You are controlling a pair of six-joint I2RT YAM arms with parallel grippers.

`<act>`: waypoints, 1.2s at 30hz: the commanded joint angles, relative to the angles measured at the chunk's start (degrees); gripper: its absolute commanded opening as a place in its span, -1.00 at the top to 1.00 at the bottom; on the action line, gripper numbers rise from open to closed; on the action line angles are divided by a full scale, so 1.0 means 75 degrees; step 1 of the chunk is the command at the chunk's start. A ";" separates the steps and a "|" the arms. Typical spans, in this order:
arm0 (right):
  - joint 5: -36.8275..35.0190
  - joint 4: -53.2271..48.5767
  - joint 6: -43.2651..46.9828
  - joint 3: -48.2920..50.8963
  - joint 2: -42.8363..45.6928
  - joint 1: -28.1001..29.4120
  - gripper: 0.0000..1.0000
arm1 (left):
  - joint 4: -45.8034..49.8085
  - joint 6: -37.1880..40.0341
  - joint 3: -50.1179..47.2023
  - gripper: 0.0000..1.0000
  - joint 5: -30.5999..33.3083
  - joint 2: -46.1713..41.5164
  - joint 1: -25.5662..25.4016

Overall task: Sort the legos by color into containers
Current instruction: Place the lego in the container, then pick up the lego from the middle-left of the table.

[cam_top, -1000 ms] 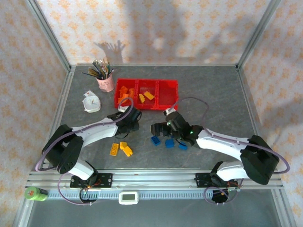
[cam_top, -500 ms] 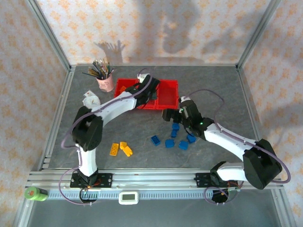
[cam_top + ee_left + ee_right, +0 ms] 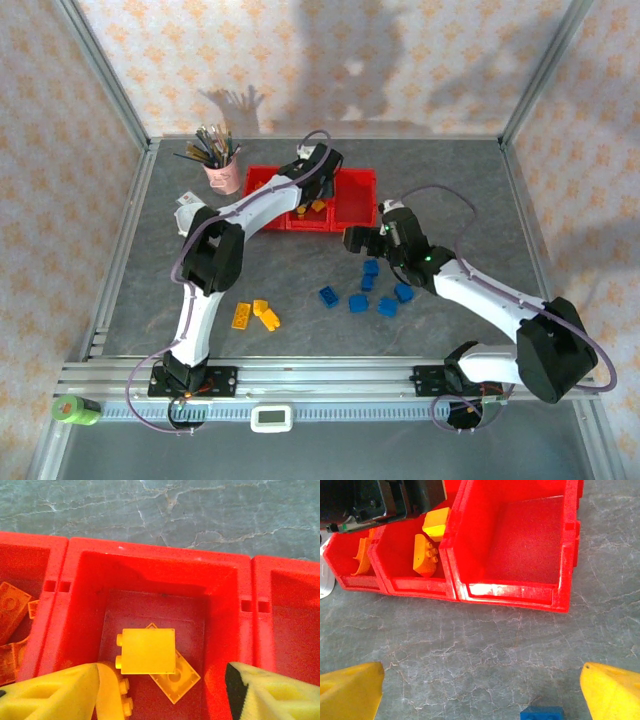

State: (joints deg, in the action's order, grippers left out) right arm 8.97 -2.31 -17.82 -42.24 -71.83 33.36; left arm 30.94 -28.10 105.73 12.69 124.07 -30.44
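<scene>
Seen overhead from behind across the whole desk (image 3: 460,190); seen close from both wrists, sharing the red containers (image 3: 150,562).

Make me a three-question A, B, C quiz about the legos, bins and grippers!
1. Where are the blue legos? A in a bin B on the table C in the cup
2. What colour are the legos in the middle bin? A blue B green C yellow
3. How is the right gripper? A open B shut on a lego C shut on a brush
1 B: they lie on the grey tabletop. 2 C: they are yellow. 3 A: its fingers stand wide apart.
</scene>
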 commanded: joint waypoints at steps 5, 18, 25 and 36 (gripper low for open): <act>0.0347 -0.0525 0.0366 -0.0249 0.0362 0.0102 -0.99 | 0.0337 0.0067 -0.1060 -0.45 -0.0075 -0.1806 -0.0315; 0.0238 -0.0750 0.0228 0.0063 -0.0004 0.1657 -0.99 | 0.0340 -0.1325 -0.6206 -0.51 -0.0476 -0.5827 -0.0884; 0.0205 -0.0420 -0.0127 0.0282 -0.0361 0.2276 -0.99 | 0.0899 -0.2172 -0.8029 -0.53 -0.0696 -0.7380 -0.1025; 0.0233 -0.0179 -0.0328 0.0521 -0.0711 0.2407 -0.99 | 0.0612 -0.2540 -0.9122 -0.37 -0.1481 -0.7894 -0.1364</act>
State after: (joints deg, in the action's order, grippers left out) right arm 11.42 -5.23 -19.09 -39.27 -76.97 51.03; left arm 35.35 -45.63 38.33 2.74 64.99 -39.99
